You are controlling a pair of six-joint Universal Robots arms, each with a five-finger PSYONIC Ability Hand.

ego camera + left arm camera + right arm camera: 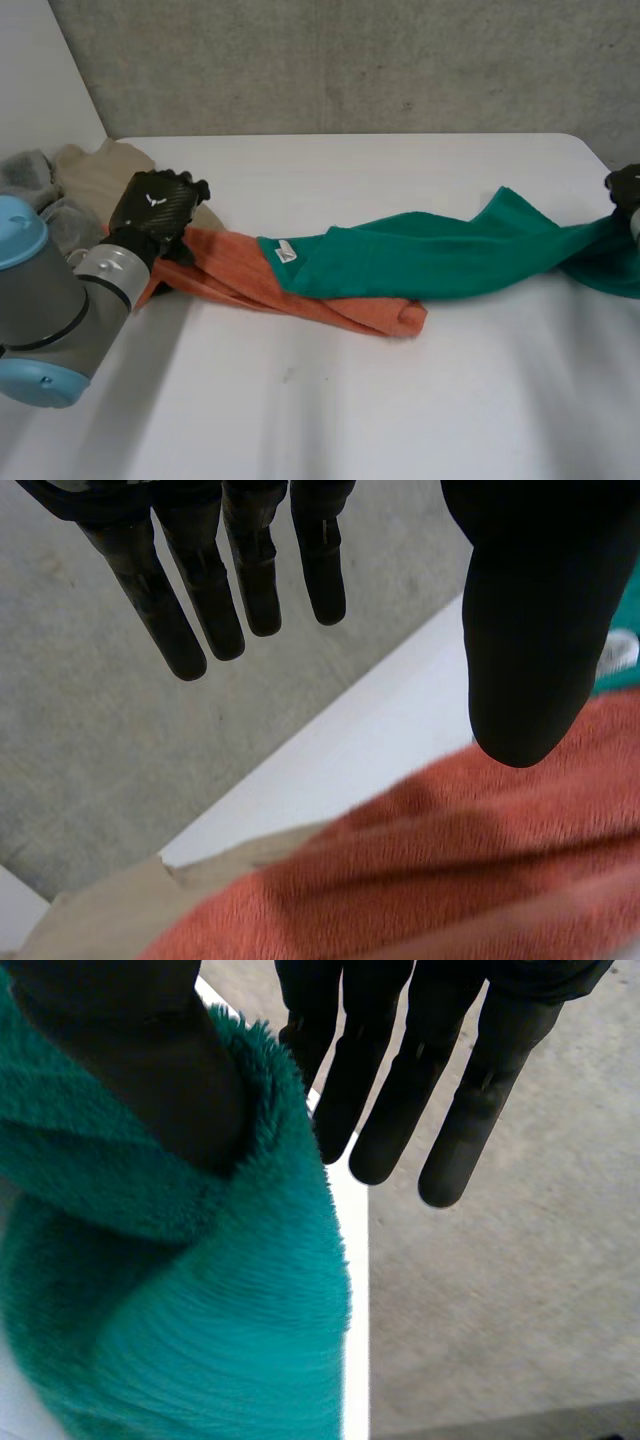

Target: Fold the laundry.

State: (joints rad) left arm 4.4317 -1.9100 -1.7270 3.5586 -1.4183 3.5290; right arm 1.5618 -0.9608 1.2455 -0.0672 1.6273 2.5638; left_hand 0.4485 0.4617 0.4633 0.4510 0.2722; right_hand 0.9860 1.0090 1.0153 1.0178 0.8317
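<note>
Left hand (155, 205) was open and empty; right hand (400, 1070) open too, green towel (430, 255) draped over its thumb, probably to pull it flat.

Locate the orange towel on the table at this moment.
In the head view the orange towel lies bunched left of centre, one end below the left hand beside a beige cloth, its right part partly under the green towel.

The green towel (440, 255) is plain teal, the orange towel (232, 275) plain rust, the cloth (100, 165) beige, the tabletop (350, 400) white.
</note>
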